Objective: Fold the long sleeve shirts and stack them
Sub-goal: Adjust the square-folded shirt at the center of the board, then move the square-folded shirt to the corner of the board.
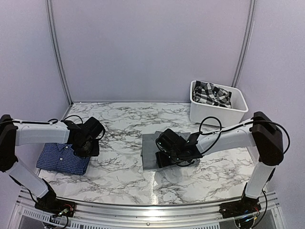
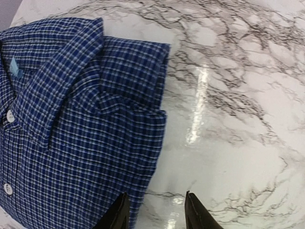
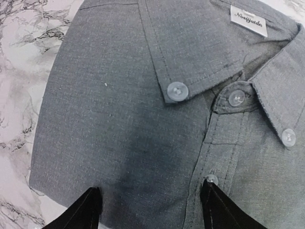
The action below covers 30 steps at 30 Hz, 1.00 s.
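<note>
The dark blue checked shirt [image 1: 62, 158] lies folded on the table at the left; it fills the left of the left wrist view [image 2: 81, 124], collar up. My left gripper [image 2: 156, 210] is open and empty, hovering at the shirt's right edge. The plain grey shirt [image 1: 151, 151] lies folded in the middle of the table; it fills the right wrist view [image 3: 143, 109], with its collar, buttons and label showing. My right gripper [image 3: 151, 206] is open wide just above the grey shirt and holds nothing. In the top view each gripper hides part of its shirt.
A white bin [image 1: 217, 114] with a black-and-white plaid cloth [image 1: 212, 93] in it stands at the back right. The marble table [image 1: 119, 181] ends at a metal rail along its near edge. Walls close in at the back and on both sides.
</note>
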Available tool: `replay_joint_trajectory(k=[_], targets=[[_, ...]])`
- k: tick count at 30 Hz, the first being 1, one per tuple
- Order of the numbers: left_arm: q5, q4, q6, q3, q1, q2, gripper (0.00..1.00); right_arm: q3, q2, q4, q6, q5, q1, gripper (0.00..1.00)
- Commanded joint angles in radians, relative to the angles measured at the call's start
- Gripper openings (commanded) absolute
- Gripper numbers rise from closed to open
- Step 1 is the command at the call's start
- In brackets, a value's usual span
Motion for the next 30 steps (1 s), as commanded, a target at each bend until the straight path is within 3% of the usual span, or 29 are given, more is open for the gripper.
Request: replay_joint_trajectory(k=[1, 6, 7, 8, 9, 15, 21, 30], targets=[[-0.146, -0.089, -0.014, -0.020, 0.025, 0.025, 0.42, 0.028, -0.092, -0.048, -0.020, 0.000, -0.014, 0.73], [-0.153, -0.075, 0.007, 0.014, 0.032, 0.126, 0.41, -0.002, -0.198, -0.052, -0.046, 0.021, -0.052, 0.80], [-0.157, -0.073, 0.013, 0.021, 0.033, 0.143, 0.41, -0.015, -0.218, -0.048, -0.051, 0.023, -0.063, 0.85], [-0.156, -0.068, 0.020, 0.026, 0.034, 0.160, 0.40, -0.028, -0.240, -0.045, -0.054, 0.024, -0.073, 0.96], [-0.152, -0.061, 0.026, 0.032, 0.037, 0.176, 0.40, -0.046, -0.261, -0.039, -0.056, 0.021, -0.085, 0.98], [-0.105, -0.023, 0.065, 0.058, 0.043, 0.252, 0.33, -0.147, -0.390, 0.006, -0.055, 0.026, -0.150, 0.98], [-0.058, 0.015, 0.101, 0.071, 0.043, 0.279, 0.01, -0.201, -0.461, 0.028, -0.060, 0.034, -0.197, 0.98], [0.102, 0.034, 0.108, 0.206, -0.040, 0.263, 0.00, -0.265, -0.512, 0.081, -0.061, 0.043, -0.236, 0.98]])
